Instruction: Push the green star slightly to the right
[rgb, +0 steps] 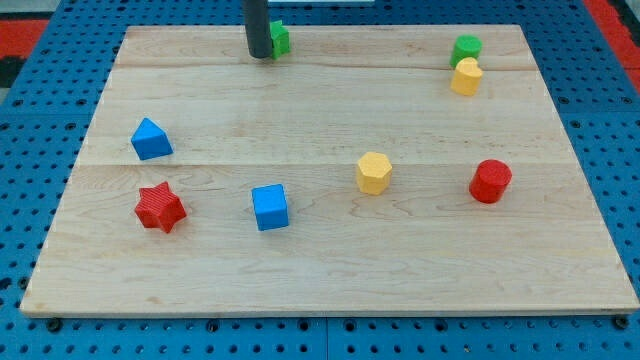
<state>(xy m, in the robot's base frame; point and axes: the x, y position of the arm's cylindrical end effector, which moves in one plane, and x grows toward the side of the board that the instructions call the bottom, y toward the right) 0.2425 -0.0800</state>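
green star (281, 38) half behind rod (258, 25)

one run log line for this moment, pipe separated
my tip at view's top, against left side of green star | star partly hidden by rod | push right not visibly done | other blocks apart

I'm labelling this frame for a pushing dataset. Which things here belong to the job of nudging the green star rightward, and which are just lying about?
In the job:
green star, largely hidden behind the rod
my tip, touching the star's left side

Lying about:
green cylinder
yellow block, just below it
yellow hexagon
red cylinder
red star
blue cube
blue triangle
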